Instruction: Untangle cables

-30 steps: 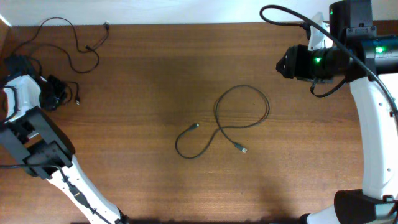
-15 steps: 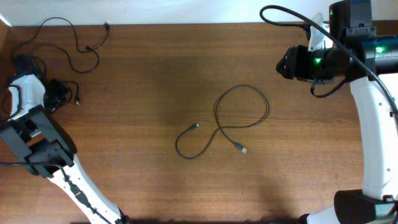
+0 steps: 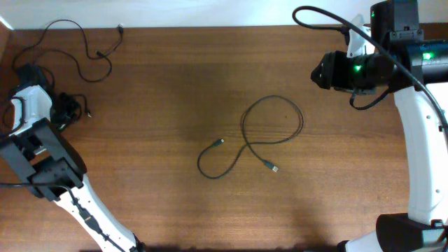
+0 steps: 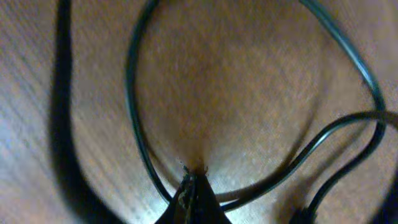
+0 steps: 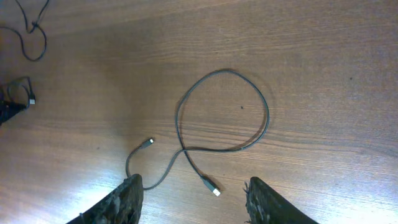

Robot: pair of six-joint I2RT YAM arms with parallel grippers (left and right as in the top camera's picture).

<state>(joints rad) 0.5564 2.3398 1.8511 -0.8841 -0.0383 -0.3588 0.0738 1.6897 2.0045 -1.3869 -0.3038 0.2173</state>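
My left gripper (image 3: 63, 110) is down at the table's left edge, shut on a short black cable (image 3: 87, 105) bunched beside it. In the left wrist view the closed fingertips (image 4: 194, 185) pinch this cable (image 4: 129, 81), whose strands curve up in a loop on both sides. A second cable (image 3: 89, 50) lies loosely coiled at the far left corner. A third cable (image 3: 274, 98) forms one big loop at the table's middle, its silvery plug (image 5: 214, 191) lying free. My right gripper (image 5: 193, 186) hangs high above that loop, open and holding nothing; overhead it is at the back right (image 3: 322, 70).
The brown wooden table (image 3: 161, 84) carries only the cables. Thicker black wiring (image 3: 329, 17) arches over the right arm at the back right. The left arm's base (image 3: 152, 251) stands at the table's left side.
The left gripper has closed fully on the short cable and shifted slightly toward the front. The right arm and the middle cable have not moved.
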